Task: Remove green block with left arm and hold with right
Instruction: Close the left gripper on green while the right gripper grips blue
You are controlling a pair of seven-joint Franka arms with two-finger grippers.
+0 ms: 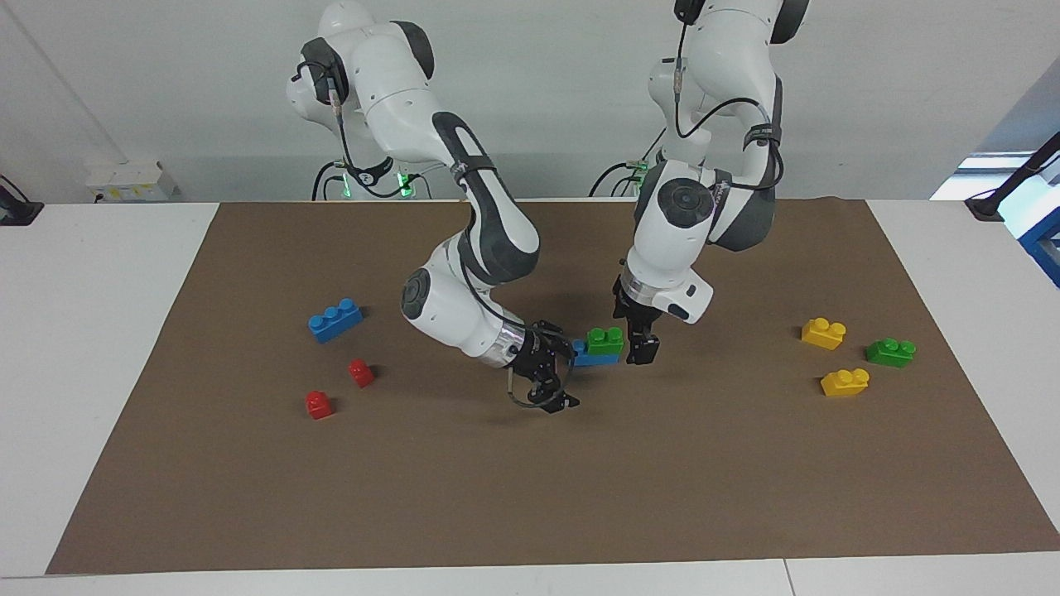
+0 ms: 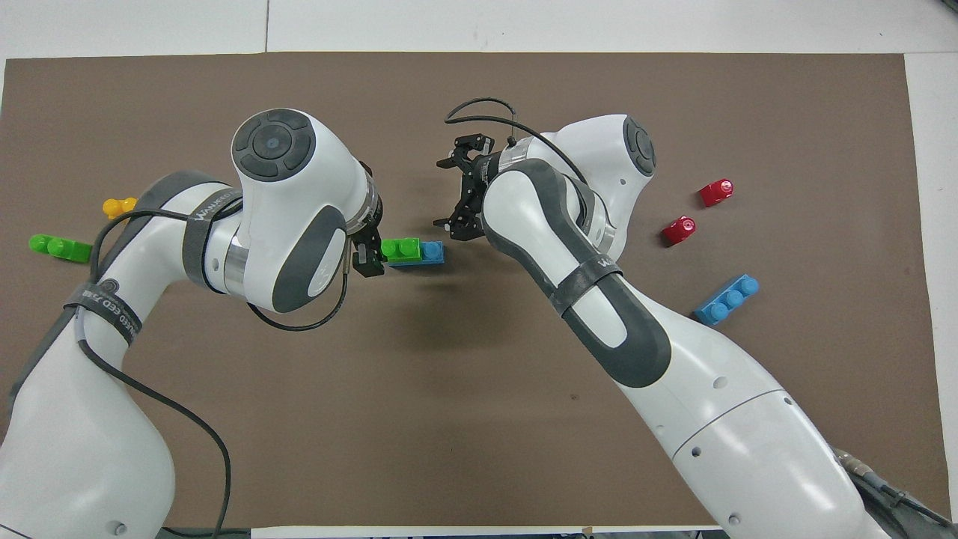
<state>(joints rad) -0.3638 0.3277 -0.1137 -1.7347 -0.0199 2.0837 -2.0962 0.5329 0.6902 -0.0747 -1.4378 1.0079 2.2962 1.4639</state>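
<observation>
- At the middle of the brown mat (image 1: 530, 497), the green block (image 1: 605, 340) is seen seated on one end of a longer blue brick (image 1: 590, 357), which lies flat on the mat.
- The left gripper (image 1: 642, 346) is lowered just beside the green block, at the end toward the left arm's base; whether its fingers are spread or closed cannot be told, and contact with the block cannot be confirmed.
- The right gripper (image 1: 553, 396) is held low over the mat beside the blue brick's bare end, tilted on its side, with its fingers (image 2: 447, 162) spread wide and nothing gripped between them.
- In the overhead view the stack is shown between the two grippers, the left gripper (image 2: 367, 258) close against the green end and the right gripper (image 2: 458, 191) a little apart from the blue end.
- Toward the left arm's end of the table, a second green brick (image 1: 891, 352) is placed beside two yellow bricks (image 1: 823, 333) (image 1: 845, 382), all well apart from the stack.
- Toward the right arm's end, a blue three-stud brick (image 1: 335, 319) and two small red bricks (image 1: 360, 372) (image 1: 318, 404) are scattered on the mat, the blue one nearer to the robots than the red ones.
</observation>
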